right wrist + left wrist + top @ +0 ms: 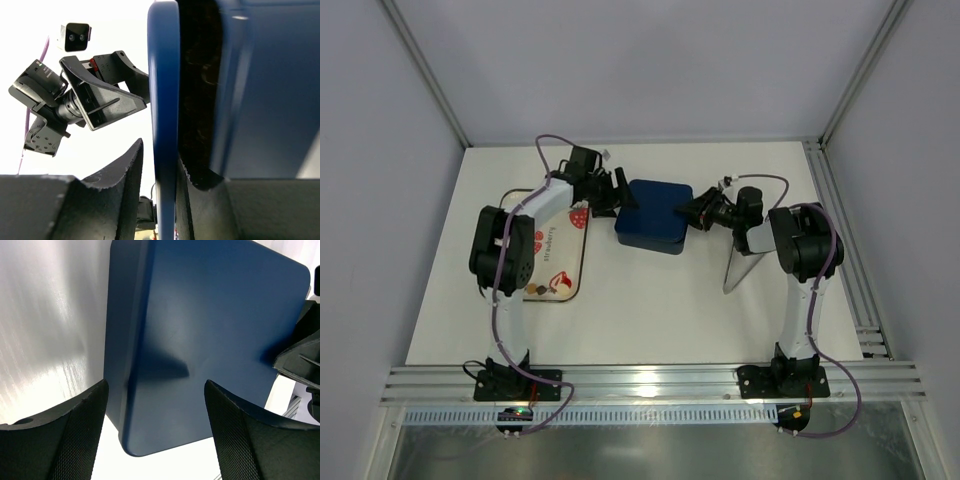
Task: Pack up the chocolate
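Robot lab test cell, white counter, plain grey enclosure walls, aluminium frame rails, slotted cable duct along the front

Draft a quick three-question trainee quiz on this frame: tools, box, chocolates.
1. True or false: the left tool is shut on the blue box.
2. What sits between the right tool's fingers? A) the box's edge B) a chocolate C) nothing
3. Fill in: the chocolate pieces lie on the strawberry-print ____, left of the box.

Key:
1. False; its fingers stand wide apart.
2. A.
3. tray.
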`<control>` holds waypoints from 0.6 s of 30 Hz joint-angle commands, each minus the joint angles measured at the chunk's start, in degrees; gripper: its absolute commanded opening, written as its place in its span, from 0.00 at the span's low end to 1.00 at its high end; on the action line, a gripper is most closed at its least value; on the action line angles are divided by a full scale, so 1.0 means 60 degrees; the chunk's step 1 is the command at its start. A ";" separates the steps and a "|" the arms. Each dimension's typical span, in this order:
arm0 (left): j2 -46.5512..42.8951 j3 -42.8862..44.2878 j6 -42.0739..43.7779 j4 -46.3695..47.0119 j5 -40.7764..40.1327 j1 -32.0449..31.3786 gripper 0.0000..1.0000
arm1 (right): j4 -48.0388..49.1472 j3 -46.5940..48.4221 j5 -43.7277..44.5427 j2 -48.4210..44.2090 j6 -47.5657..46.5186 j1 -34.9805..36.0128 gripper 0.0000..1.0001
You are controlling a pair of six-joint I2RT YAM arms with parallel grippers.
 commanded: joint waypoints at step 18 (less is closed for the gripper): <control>0.0490 0.0933 0.0334 -0.0449 -0.0464 -0.0425 0.75 | 0.0123 -0.1368 -0.0228 -0.1019 -0.0824 -0.1110 0.36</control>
